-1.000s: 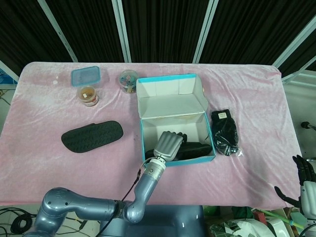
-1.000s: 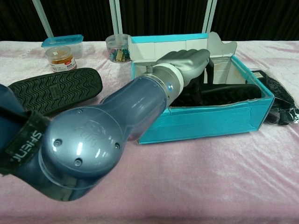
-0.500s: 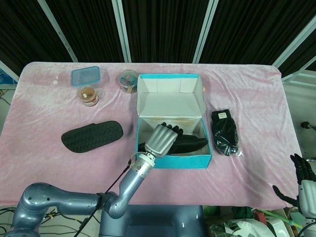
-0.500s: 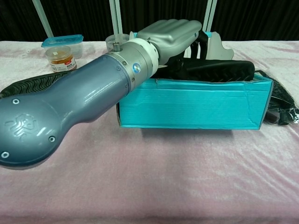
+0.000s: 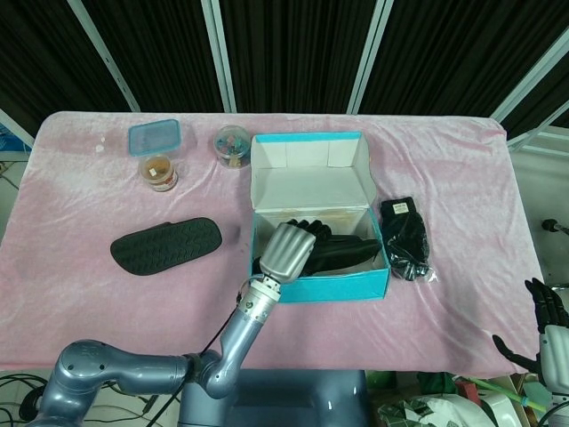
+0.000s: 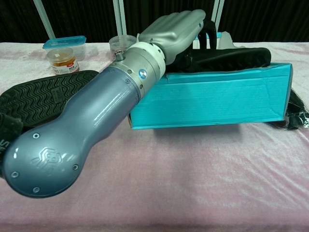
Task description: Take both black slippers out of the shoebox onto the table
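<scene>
Since half a second ago the left hand [image 5: 286, 253] has carried on lifting the slipper in the box [image 5: 342, 253], and the shoebox [image 5: 311, 191] has shifted a little toward the right side of the table [image 5: 80, 294]; in the chest view its teal front wall now tips up at the right end, where before it sat level. The fingers [image 6: 186, 19] are curled down over the near end of that slipper, grasping it, with the silver back of the hand facing up. The chest view shows the slipper's long black body [image 6: 227, 58] riding above the box's front rim, which the head view cannot show; from overhead it still appears to lie within the box outline, across the lower compartment. The head view alone shows the white inner lid standing open behind, the right hand [image 5: 551, 342] low at the frame's corner off the table edge, its dark fingers spread and holding nothing, and a black bundle in clear wrap [image 5: 406, 237] just beside the box's right wall. The second slipper [image 5: 166, 245] lies sole-up on the pink cloth well left of the box, its tread a wavy ribbed rubber. Behind it stand a blue-lidded container [image 5: 154, 136], a small jar [image 5: 158, 172] and a clear tub of coloured bits [image 5: 231, 145].
</scene>
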You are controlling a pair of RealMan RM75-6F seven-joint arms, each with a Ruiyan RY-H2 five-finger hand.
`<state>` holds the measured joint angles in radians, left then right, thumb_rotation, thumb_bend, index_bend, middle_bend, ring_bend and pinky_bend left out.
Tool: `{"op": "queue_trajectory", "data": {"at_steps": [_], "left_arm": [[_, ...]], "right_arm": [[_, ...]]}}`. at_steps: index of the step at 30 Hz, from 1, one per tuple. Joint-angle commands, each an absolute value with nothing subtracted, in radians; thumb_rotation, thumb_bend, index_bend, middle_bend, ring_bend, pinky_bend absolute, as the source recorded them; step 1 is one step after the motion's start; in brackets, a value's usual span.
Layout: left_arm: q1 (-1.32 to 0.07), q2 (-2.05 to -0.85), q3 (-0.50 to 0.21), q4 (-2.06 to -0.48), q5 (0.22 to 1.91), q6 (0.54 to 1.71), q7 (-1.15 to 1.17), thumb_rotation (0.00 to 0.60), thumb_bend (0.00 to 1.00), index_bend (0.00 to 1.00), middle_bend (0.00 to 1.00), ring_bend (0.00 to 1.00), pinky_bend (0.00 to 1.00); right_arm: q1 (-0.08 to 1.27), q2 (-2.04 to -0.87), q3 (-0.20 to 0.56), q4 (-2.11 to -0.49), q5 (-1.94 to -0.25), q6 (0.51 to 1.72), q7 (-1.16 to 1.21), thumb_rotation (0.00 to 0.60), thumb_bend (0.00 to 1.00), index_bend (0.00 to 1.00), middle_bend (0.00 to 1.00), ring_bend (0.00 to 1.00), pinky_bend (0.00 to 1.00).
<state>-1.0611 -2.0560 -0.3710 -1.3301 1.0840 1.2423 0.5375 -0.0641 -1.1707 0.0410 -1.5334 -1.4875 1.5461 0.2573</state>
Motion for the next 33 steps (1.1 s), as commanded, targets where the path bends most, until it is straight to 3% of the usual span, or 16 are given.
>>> {"op": "queue_trajectory", "data": {"at_steps": [1,12,19,24,29,33], "left_arm": [[-1.048,-2.102,-0.384,-1.275,1.117,1.297,0.513,0.6,0.35,0.37,0.57,0.46,0.57],[-1.014,-2.144,-0.51,-1.368,0.906,1.27,0.547,0.6,0.37,0.34,0.57,0.45,0.62],[-1.011,-2.122,-0.455,-1.331,1.154,1.385,0.442,0.6,0.37,0.34,0.57,0.44,0.56],[-0.971,-2.056,-0.435,-1.397,1.269,1.465,0.393,0.6,0.36,0.34,0.57,0.44,0.54],[-0.903,-1.94,-0.411,-1.575,1.277,1.477,0.436,0.6,0.36,0.33,0.57,0.44,0.48],[-0.834,-1.752,-0.368,-1.83,1.137,1.401,0.647,0.6,0.36,0.32,0.57,0.44,0.46]], "right_arm": [[-0.064,-1.171,0.041,-1.531,-1.486,1.544,0.259,0.6,0.1,0.02,0.04,0.0,0.18],[-0.063,-1.173,0.042,-1.528,-1.485,1.541,0.263,0.6,0.1,0.02,0.04,0.0,0.18],[-0.06,-1.172,0.043,-1.528,-1.484,1.535,0.26,0.6,0.1,0.02,0.04,0.0,0.18],[-0.057,-1.171,0.045,-1.529,-1.485,1.533,0.258,0.6,0.1,0.02,0.04,0.0,0.18],[-0.05,-1.17,0.047,-1.532,-1.49,1.53,0.254,0.6,0.1,0.02,0.04,0.0,0.18],[-0.046,-1.168,0.049,-1.535,-1.491,1.527,0.25,0.6,0.1,0.02,0.04,0.0,0.18]]}}
